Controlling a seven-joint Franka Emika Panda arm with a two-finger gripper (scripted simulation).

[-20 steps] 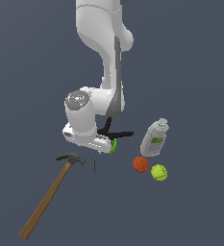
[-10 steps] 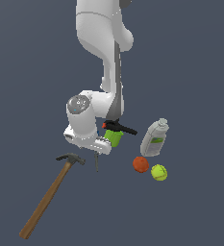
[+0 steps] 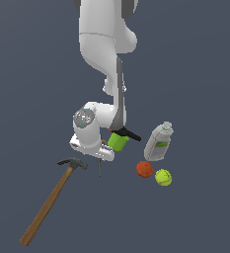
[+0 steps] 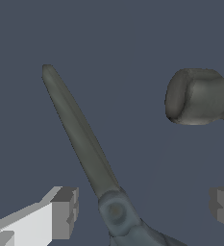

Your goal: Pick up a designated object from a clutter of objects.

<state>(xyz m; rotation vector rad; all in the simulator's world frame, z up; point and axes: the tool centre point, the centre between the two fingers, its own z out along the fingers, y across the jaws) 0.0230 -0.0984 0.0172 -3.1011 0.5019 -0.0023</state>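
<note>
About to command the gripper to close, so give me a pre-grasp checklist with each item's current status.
1. Gripper open: ok, both fingers stand apart in the wrist view.
2. Thin grey tool between the fingers: ok, its pivot end lies in the gap.
3. Tool centred in the gap: not ok, it sits nearer one finger.
4. Hammer head outside the gap: ok, it lies beyond the fingertips.
5. Green cup clear of the gripper: cannot tell, the arm overlaps it in the exterior view.
</note>
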